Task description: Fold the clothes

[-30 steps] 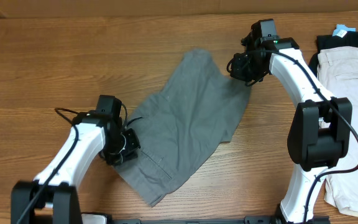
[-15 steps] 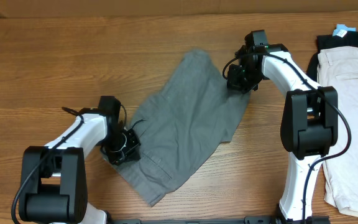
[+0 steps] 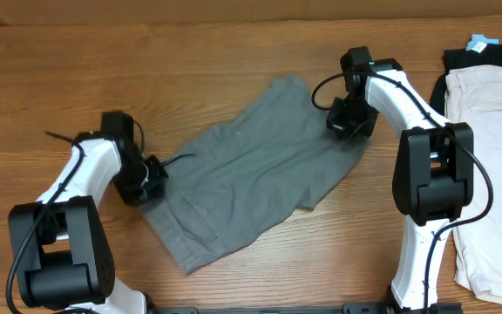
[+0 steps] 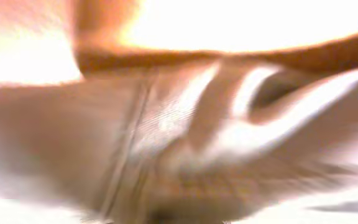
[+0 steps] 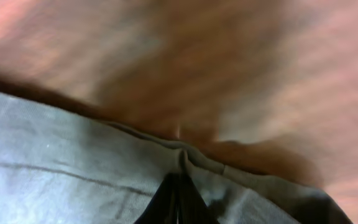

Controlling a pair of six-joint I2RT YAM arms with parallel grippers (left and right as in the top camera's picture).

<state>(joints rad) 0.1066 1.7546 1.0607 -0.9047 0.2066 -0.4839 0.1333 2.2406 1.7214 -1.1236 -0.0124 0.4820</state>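
Tabletop (image 3: 234,61), 1 shorts (image 3: 251,187), left gripper (image 3: 151,179), right gripper (image 3: 349,129)

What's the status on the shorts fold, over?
Left gripper, right gripper both shut on shorts edges. Shorts spread flat, not yet folded. Beige garments far right, apart, nothing blocking.

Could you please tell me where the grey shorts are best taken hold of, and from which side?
Grip them by the outer edges, I would say: the shorts lie flat on the table, so only the rim offers cloth to pinch. Come in low from outside: left gripper at the left edge, right gripper at the right corner, where both are shut on it now.
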